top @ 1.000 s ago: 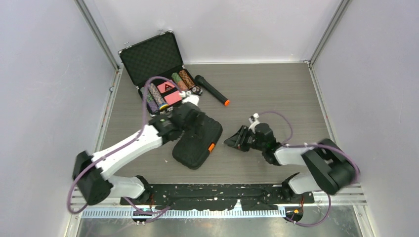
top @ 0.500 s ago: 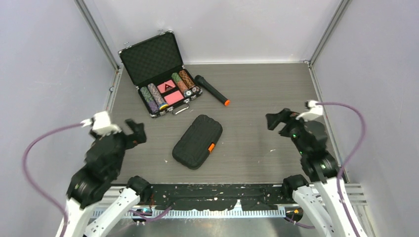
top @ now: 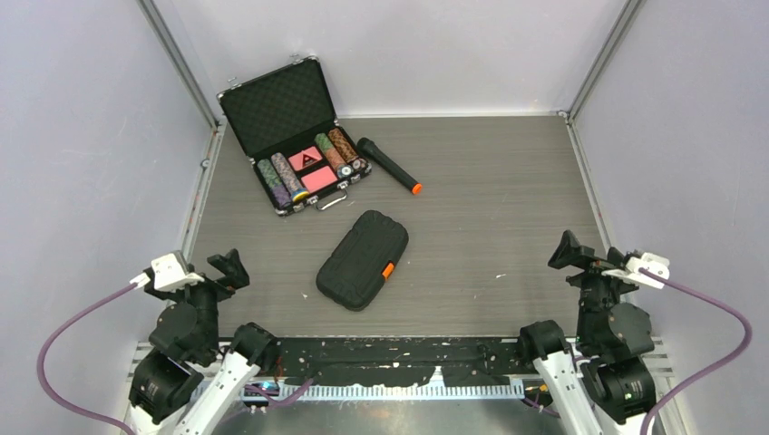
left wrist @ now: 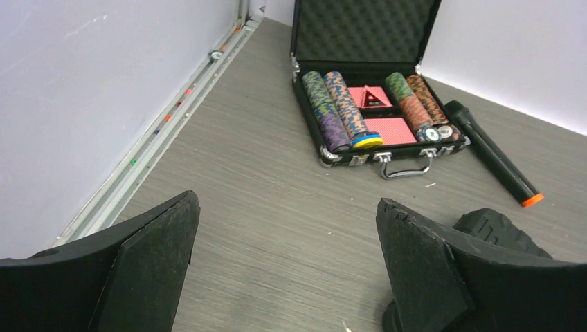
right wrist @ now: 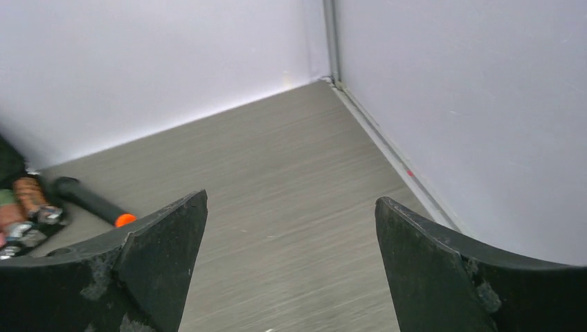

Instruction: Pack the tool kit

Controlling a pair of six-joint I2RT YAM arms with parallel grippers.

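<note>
The tool kit [top: 363,260] is a black ribbed case lying shut on the table's middle, its small orange latch [top: 388,270] on the right edge. No hand tools show outside it. My left gripper [top: 225,270] is drawn back to the near left corner, open and empty, well apart from the case. In the left wrist view the left gripper [left wrist: 285,202] frames bare table, with a corner of the tool kit [left wrist: 493,227] peeking behind the right finger. My right gripper [top: 585,258] sits at the near right corner, open and empty. The right wrist view shows the right gripper [right wrist: 291,199] over bare table.
An open metal-edged poker chip case [top: 288,113] with chip rows stands at the back left; its foam-lined lid [left wrist: 363,31] is upright. A black microphone [top: 388,165] with an orange tip lies to its right. Walls enclose the table.
Both arms have pulled back from the tool kit to the near corners, and both grippers have opened wide. The case lies where it was.
</note>
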